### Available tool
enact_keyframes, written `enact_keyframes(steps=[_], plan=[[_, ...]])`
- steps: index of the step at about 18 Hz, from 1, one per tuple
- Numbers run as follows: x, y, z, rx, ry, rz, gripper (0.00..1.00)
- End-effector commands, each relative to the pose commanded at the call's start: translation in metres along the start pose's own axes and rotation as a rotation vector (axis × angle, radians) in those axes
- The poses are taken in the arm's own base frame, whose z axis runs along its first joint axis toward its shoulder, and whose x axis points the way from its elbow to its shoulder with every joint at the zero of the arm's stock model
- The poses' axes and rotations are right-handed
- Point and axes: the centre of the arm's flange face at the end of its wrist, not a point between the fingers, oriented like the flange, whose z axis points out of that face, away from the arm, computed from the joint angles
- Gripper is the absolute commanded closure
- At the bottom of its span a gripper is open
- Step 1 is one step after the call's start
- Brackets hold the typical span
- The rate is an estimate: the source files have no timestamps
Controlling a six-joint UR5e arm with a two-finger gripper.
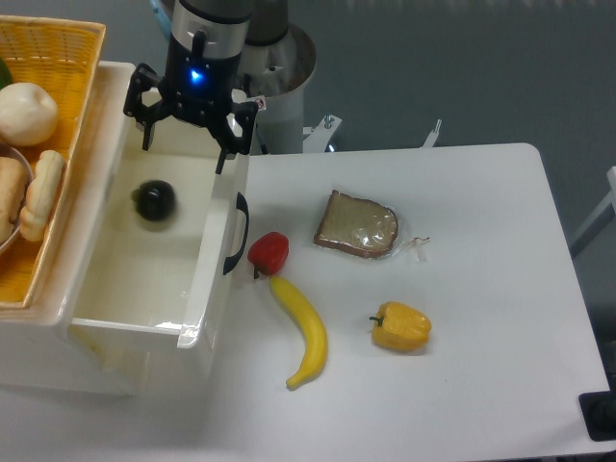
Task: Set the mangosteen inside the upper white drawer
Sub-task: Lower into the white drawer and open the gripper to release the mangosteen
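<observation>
The mangosteen (154, 199), a glossy blackish ball, lies inside the upper white drawer (207, 289), near its back half, slightly blurred. The drawer is pulled open, with its dark curved handle (237, 234) on the front panel facing the table. My gripper (186, 142) hangs above the back of the drawer, just above and a little right of the mangosteen. Its fingers are spread apart and hold nothing.
A yellow wicker basket (67, 58) with pale food items sits left of the drawer. On the white table lie a small red pepper (269, 252), a banana (302, 330), a yellow pepper (401, 326) and a wrapped bread slice (357, 225).
</observation>
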Motion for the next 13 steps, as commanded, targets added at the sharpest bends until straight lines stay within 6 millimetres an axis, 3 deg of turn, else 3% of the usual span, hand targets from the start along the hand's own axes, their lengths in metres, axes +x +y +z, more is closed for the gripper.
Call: enact_keyframes(steps=[5, 13], plan=[[-0.048, -0.001, 0.016, -0.093, -0.097, -0.018, 0.0], [-0.092, 0.012, 0.021, -0.211, -0.201, 0.087, 0.0]])
